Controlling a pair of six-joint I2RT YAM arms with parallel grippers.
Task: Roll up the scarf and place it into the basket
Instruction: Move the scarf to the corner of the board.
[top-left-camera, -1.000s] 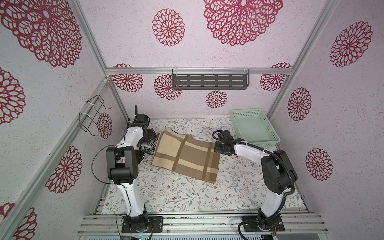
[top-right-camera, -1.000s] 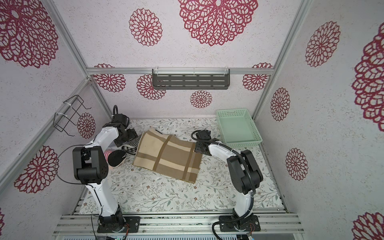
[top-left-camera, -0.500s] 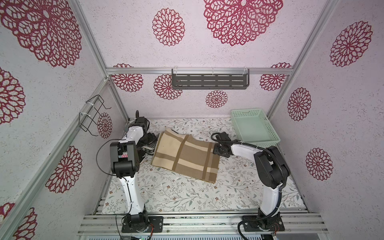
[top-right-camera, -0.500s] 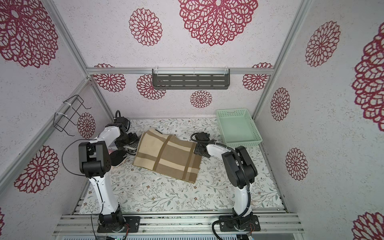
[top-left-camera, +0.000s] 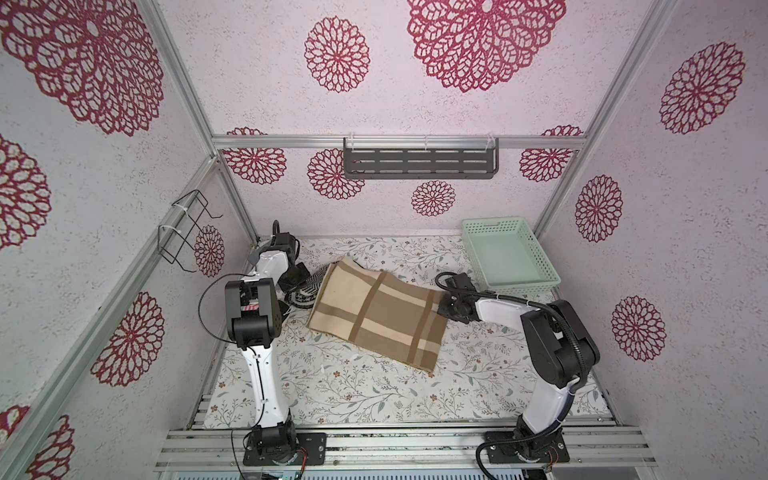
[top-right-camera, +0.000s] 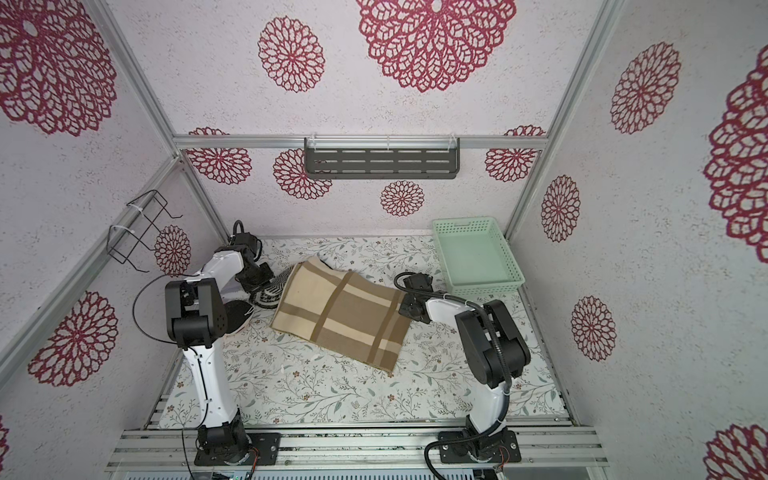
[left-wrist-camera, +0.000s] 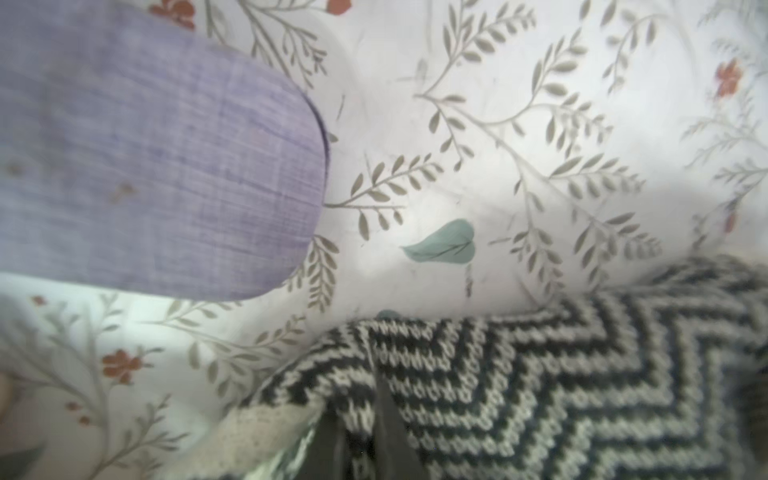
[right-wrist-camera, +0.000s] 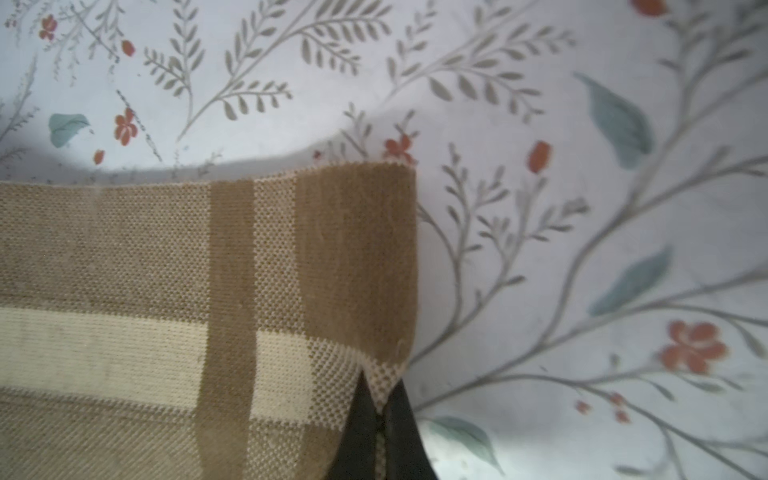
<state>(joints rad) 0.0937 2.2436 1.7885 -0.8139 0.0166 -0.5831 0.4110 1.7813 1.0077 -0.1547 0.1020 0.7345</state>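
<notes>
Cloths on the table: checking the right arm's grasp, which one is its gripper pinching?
The tan plaid scarf: the right gripper is shut on its corner. The black-and-white zigzag knit is pinched by the left gripper.

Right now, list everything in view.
scarf: one, tan-and-cream plaid, flat mid-table
zigzag knit cloth: one, black-and-white, at the scarf's end by the left arm
lilac fabric piece: one, rounded, on the table near the zigzag knit cloth
dark rounded object: one, black, pale rim, under the left arm
basket: one, mint green, back right corner, empty
wall shelf: one, dark grey, back wall
wire rack: one, black, left wall
table: one, white floral cover
left pincer: one, black, shut on the zigzag knit cloth
right pincer: one, black, shut on the scarf's corner
</notes>
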